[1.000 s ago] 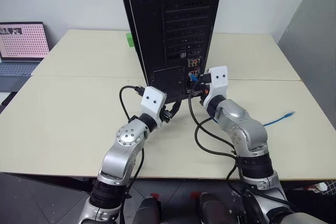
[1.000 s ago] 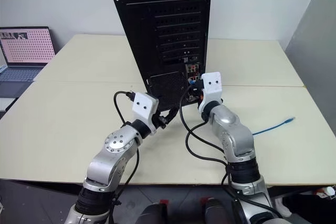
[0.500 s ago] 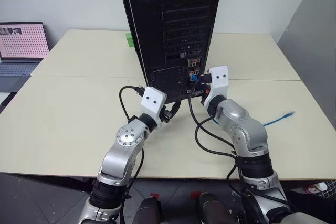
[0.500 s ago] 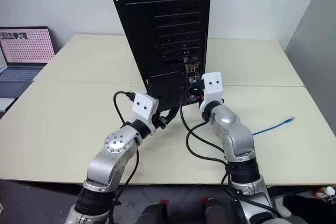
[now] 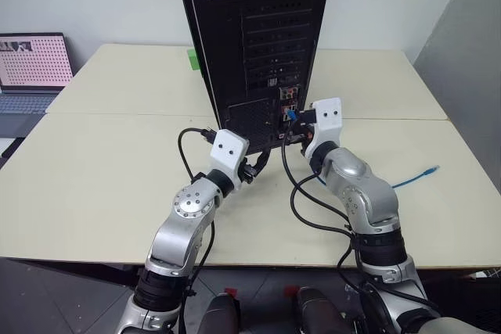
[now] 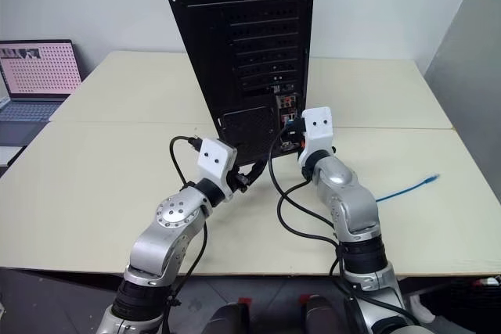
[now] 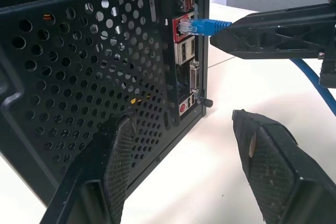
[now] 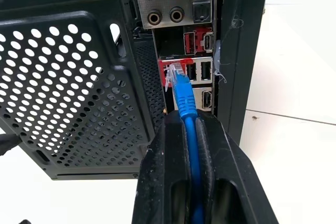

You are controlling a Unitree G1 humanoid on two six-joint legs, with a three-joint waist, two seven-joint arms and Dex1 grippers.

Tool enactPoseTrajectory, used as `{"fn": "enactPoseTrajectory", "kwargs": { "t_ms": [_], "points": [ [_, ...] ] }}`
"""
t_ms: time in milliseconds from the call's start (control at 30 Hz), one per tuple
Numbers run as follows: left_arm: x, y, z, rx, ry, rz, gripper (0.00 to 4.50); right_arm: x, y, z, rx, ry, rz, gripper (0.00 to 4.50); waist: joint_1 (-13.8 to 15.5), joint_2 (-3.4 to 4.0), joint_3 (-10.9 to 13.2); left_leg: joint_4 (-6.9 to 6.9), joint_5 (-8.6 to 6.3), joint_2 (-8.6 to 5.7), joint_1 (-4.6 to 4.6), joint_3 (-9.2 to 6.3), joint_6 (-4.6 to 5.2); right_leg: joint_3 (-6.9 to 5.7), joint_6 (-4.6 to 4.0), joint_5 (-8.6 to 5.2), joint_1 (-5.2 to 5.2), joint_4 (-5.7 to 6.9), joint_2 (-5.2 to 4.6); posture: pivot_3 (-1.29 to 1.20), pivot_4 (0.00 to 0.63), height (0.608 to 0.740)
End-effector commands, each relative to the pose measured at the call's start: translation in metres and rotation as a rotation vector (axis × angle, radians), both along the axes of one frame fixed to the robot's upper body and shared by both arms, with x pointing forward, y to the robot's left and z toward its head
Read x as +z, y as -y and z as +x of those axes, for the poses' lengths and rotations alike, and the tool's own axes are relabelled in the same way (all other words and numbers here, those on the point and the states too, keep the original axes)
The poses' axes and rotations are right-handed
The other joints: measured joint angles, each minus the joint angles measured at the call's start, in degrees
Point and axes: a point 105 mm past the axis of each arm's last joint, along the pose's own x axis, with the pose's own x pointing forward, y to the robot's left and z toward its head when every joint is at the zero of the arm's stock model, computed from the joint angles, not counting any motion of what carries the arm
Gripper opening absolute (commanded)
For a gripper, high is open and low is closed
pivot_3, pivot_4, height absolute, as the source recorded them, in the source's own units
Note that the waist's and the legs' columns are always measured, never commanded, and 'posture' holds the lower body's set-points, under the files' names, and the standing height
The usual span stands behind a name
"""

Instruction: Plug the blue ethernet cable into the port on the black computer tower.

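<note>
At the rear of the black computer tower (image 5: 258, 44), low in its cluster of sockets, the clear plug of the blue ethernet cable (image 8: 182, 90) has its tip at the red-framed port (image 8: 170, 69); whether it is fully seated cannot be told. Just behind the plug, the cord runs between the two black fingers (image 8: 163, 145) of the right tool (image 8: 190, 129), which are pressed together on it and point level at the panel. One cable is in play: its other end, with a second plug, lies loose on the worktop (image 5: 102, 170) well off to the right (image 5: 427, 171). Left of the port, the left tool (image 7: 184, 129) stands with its two fingers apart and holding nothing, one finger close against the tower's perforated vent panel (image 7: 79, 77) and the other over the bare worktop. One grey laptop (image 5: 31, 68) sits open at the far left edge.
</note>
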Motion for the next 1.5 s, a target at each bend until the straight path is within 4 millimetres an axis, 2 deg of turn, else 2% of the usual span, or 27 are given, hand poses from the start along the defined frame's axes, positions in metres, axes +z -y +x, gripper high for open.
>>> {"fn": "enactPoseTrajectory", "kwargs": {
  "t_ms": [33, 567, 900, 1200, 1500],
  "points": [
    [0.012, 0.001, -0.004, -0.008, 0.050, -0.008, 3.11, 0.013, 0.001, 0.000, -0.012, 0.056, 0.017, 0.00, 0.00, 0.00, 0.00, 0.00, 0.00, 0.00, 0.00, 0.00, 0.00, 0.00, 0.00, 0.00, 0.00, 0.00, 0.00, 0.00, 0.150, 0.740],
    [0.012, 0.000, -0.003, 0.000, 0.053, -0.006, 3.11, 0.013, -0.019, -0.005, 0.054, 0.095, -0.055, 0.00, -0.15, 0.00, 0.00, -0.06, 0.00, 0.00, 0.00, 0.02, 0.00, 0.02, -0.01, -0.01, -0.05, -0.01, 0.00, 0.00, 0.150, 0.740],
    [0.011, -0.001, -0.003, 0.002, 0.052, -0.004, 3.11, 0.010, -0.011, -0.001, -0.001, 0.074, -0.026, 0.00, -0.24, 0.00, 0.00, -0.06, 0.00, 0.00, 0.00, 0.02, 0.00, 0.02, -0.01, -0.01, -0.05, -0.02, 0.00, 0.00, 0.150, 0.740],
    [0.011, -0.001, -0.002, 0.003, 0.053, -0.004, 3.11, 0.011, -0.013, -0.010, 0.035, 0.072, -0.018, 0.00, -0.22, 0.00, 0.00, -0.08, 0.00, 0.00, -0.04, 0.01, 0.00, 0.02, -0.02, -0.01, -0.06, -0.07, 0.00, 0.00, 0.150, 0.740],
    [0.011, -0.001, -0.002, 0.004, 0.054, -0.001, 3.11, 0.015, -0.011, -0.008, 0.013, 0.083, -0.007, 0.00, -0.19, 0.00, 0.00, -0.13, 0.00, 0.00, -0.06, 0.01, 0.00, 0.01, -0.01, -0.01, -0.07, -0.14, 0.00, 0.00, 0.150, 0.740]
  ]
}}
